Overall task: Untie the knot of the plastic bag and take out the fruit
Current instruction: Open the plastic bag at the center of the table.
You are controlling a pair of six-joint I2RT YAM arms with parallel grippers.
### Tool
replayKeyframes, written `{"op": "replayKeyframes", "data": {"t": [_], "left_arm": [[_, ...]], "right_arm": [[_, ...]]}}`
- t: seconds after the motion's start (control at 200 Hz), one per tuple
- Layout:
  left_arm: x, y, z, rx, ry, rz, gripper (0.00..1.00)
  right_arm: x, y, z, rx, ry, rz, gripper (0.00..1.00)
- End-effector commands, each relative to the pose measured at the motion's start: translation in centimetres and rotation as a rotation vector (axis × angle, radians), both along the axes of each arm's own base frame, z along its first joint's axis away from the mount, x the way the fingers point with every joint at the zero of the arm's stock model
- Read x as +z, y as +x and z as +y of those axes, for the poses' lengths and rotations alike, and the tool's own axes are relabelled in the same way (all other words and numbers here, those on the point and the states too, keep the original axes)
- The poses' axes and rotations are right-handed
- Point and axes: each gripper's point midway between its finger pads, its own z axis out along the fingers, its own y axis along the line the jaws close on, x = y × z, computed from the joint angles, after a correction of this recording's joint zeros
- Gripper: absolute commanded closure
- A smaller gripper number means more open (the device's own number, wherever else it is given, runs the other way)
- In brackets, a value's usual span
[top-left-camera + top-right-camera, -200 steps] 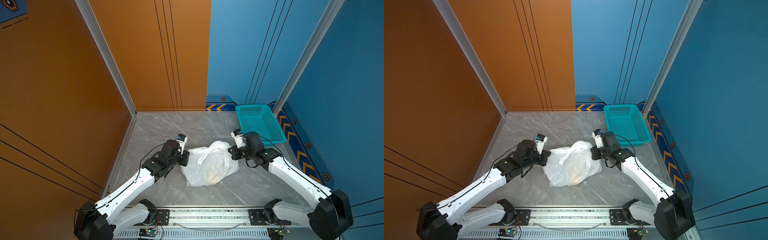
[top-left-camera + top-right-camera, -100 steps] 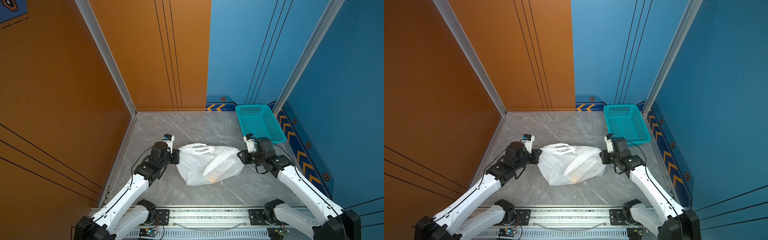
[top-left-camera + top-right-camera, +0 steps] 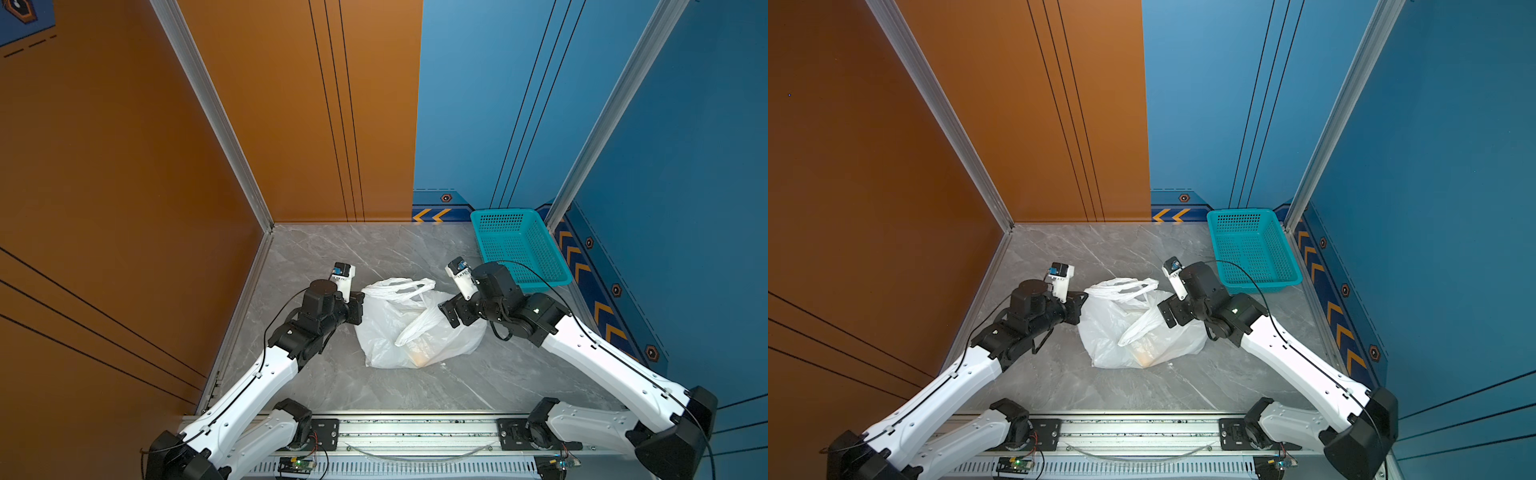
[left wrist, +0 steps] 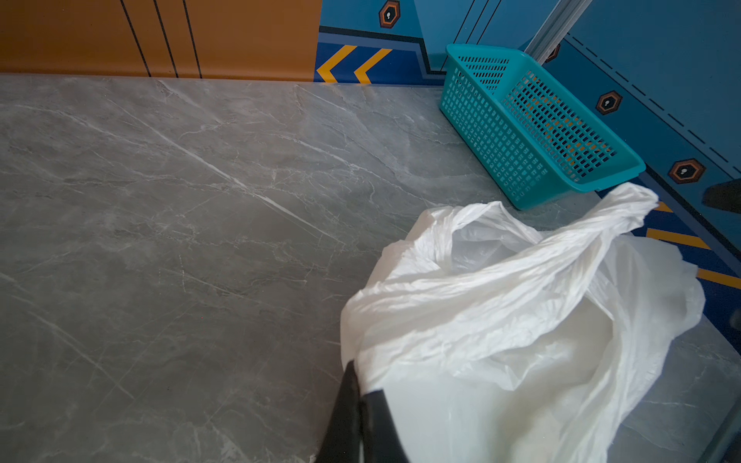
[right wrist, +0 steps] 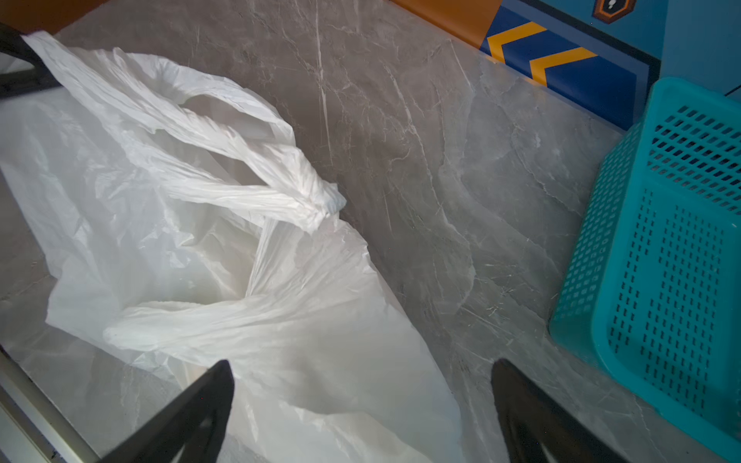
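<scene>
Centre of counter (image 3: 332, 257): plastic bag (image 3: 415, 332), between the two tools. The left tool (image 3: 358, 307) is pinched shut on its left edge. The right tool (image 5: 363, 362) stands wide over its right side, holding nothing. Orange fruit (image 3: 417, 357) shows through the near side.

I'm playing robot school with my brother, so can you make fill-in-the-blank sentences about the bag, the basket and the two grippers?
Choose from: open, shut, white, basket.
1. The plastic bag on the grey table is ____ in colour.
2. The left gripper is ____ on the bag's edge.
3. The right gripper stands ____, holding nothing.
4. The teal thing in the far corner is a ____.
Missing words: white; shut; open; basket.
</scene>
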Motion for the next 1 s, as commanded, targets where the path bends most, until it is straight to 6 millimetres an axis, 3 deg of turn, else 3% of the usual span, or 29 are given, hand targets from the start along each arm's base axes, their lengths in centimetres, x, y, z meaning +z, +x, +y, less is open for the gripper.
{"op": "replayKeyframes", "data": {"t": [0.0, 0.17, 0.33, 0.411, 0.486, 0.576, 0.656, 0.776, 0.831, 0.881, 0.991], "left_arm": [[2.5, 0.6, -0.7, -0.028, -0.022, -0.083, 1.0], [2.5, 0.6, -0.8, -0.028, -0.027, -0.088, 1.0], [2.6, 0.4, -0.5, -0.017, -0.032, -0.1, 1.0], [2.7, 0.3, -0.2, -0.008, -0.029, -0.107, 1.0], [2.6, 0.2, 0.2, 0.004, -0.024, -0.109, 1.0], [2.4, 0.1, 0.7, 0.019, -0.02, -0.106, 1.0], [2.1, -0.1, 1.0, 0.025, -0.02, -0.1, 1.0], [1.5, -0.2, 1.2, 0.028, -0.019, -0.088, 1.0], [1.2, -0.2, 1.2, 0.026, -0.019, -0.079, 1.0], [1.2, -0.2, 1.1, 0.023, -0.024, -0.074, 1.0], [1.4, -0.2, 0.8, 0.011, -0.032, -0.072, 1.0]], "right_arm": [[-0.6, 1.1, 1.1, 0.023, -0.087, 0.008, 0.0], [-2.9, 2.9, 4.0, 0.041, -0.086, 0.081, 0.0], [-4.5, 4.7, 4.7, -0.022, -0.123, 0.093, 0.0], [-5.3, 5.5, 4.4, -0.067, -0.143, 0.098, 0.05], [-5.8, 6.1, 3.0, -0.134, -0.174, 0.087, 0.11], [-5.7, 6.5, 0.8, -0.215, -0.176, 0.076, 0.24], [-5.3, 7.4, -2.5, -0.311, -0.144, 0.08, 0.28], [-4.8, 7.8, -5.0, -0.367, -0.105, 0.088, 0.33], [-4.8, 7.6, -5.2, -0.358, -0.081, 0.104, 0.44], [-4.6, 7.5, -4.9, -0.337, -0.069, 0.103, 0.61], [-4.4, 7.0, -3.3, -0.267, -0.05, 0.101, 0.81]]}}
